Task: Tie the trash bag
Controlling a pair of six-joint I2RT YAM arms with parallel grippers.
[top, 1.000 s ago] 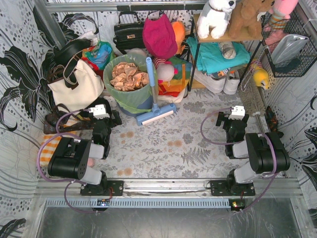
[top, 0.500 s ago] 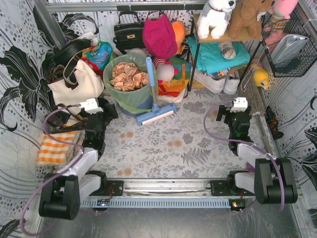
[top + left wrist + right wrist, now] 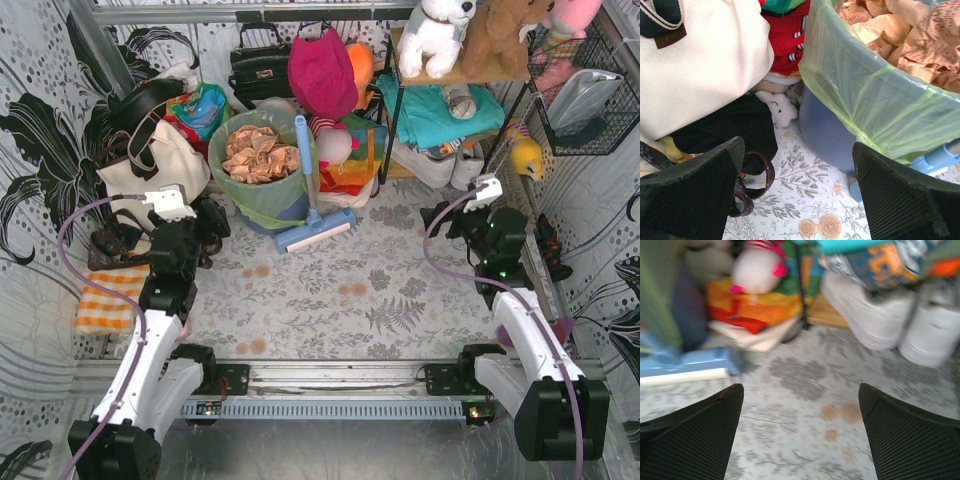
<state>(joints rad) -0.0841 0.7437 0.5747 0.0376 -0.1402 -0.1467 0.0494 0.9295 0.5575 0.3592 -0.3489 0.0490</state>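
Only partly seen: trash bag (image 3: 875, 100) cropped | right-wrist view blurred

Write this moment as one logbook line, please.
left gripper: open, facing trash bag, no contact | right gripper: open, empty, away from bag | trash bag: untied, folded over blue bin rim

Left arm (image 3: 150, 335) has unfolded from its crouch, carrying the left gripper (image 3: 212, 220) toward 11 o'clock, now near 8 o'clock of the trash bag (image 3: 262, 192). Right arm (image 3: 528, 330) likewise extended; right gripper (image 3: 445, 218) shifted toward 12 o'clock.
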